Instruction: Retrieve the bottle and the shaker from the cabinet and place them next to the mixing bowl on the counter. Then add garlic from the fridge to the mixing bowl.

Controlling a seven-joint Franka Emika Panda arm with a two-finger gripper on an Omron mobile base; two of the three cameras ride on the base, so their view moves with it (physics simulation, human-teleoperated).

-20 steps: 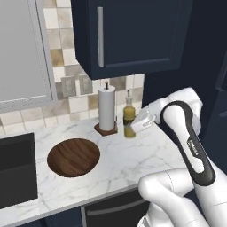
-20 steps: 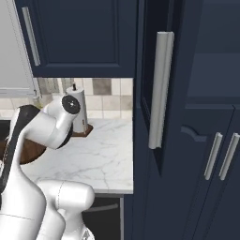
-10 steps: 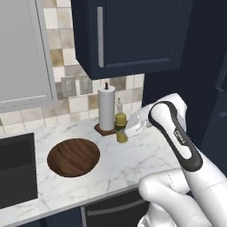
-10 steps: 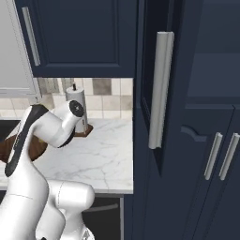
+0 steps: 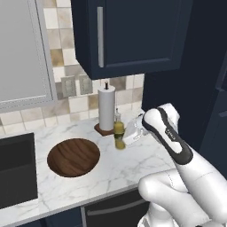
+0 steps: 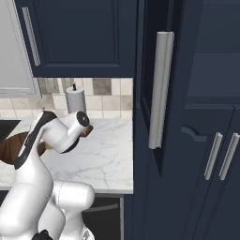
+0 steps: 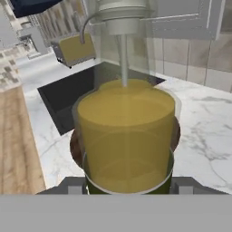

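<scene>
The small slim olive-yellow bottle with a thin dark pour spout (image 5: 118, 133) stands upright between the fingers of the end effector (image 5: 125, 136), which is clenched on its lower body; in the hand view the bottle (image 7: 127, 136) sits squarely between the two dark tips. It is held low over the white marble desk (image 5: 133, 164) toward the back edge, just right of the wide, shallow dark-brown wooden mixing bowl (image 5: 73, 157) and just in front of the tall white paper-towel roll (image 5: 106, 107). That spot suits the task, which wants the bottle beside the bowl, and the upright grip keeps the spout from tipping. Whether its base already touches the marble I cannot tell. The white arm reaches in from the right, forearm sloping up, wrist bent so the hand points leftward and roughly level at the bottle's side.
</scene>
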